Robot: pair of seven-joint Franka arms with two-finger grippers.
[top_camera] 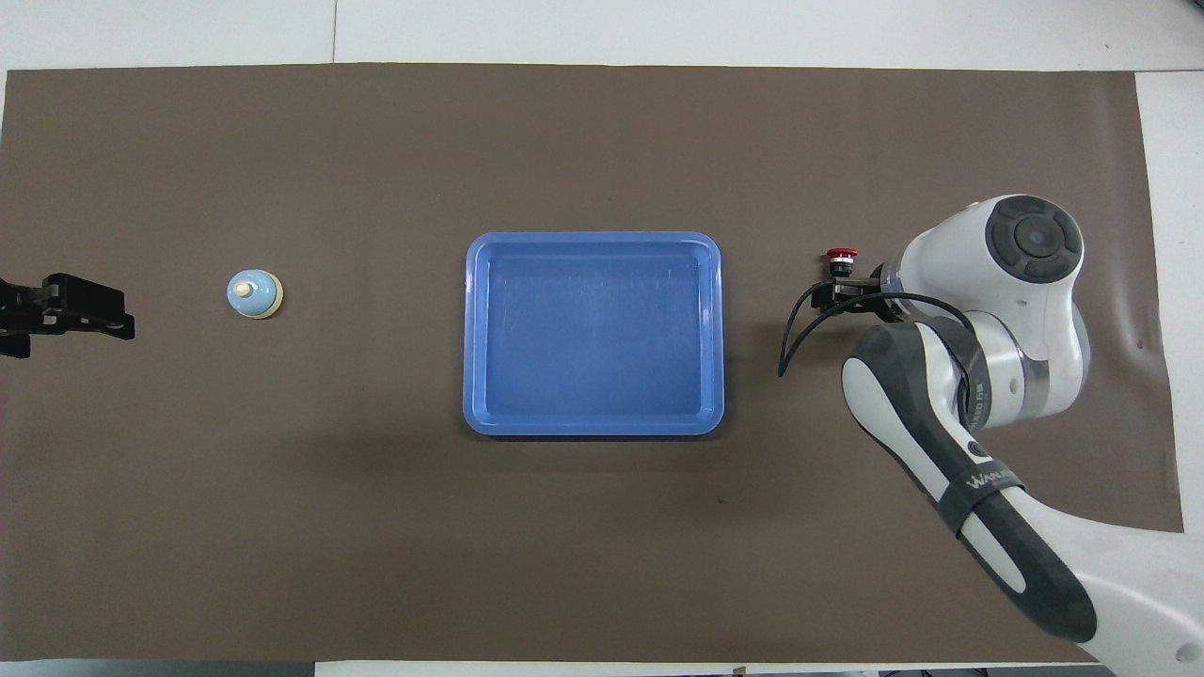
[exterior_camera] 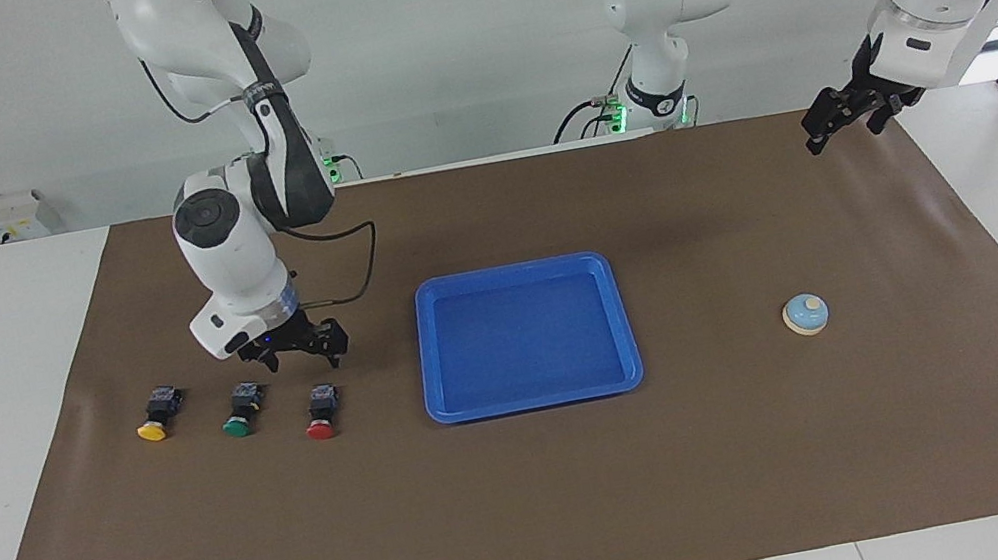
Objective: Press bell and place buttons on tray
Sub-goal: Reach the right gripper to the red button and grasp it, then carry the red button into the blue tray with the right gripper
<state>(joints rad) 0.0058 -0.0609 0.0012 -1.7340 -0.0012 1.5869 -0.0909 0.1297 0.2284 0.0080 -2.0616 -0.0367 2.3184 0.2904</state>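
Jaws open; "WANA…" on right arm

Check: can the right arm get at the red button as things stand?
Probably yes. The right gripper, open, hangs just above the red button, with nothing between them; the green button sits apart beside it.

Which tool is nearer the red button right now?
Right. The right tool hangs open just above the red button, not touching it. The left tool waits at the table's other end, past the tray and bell.
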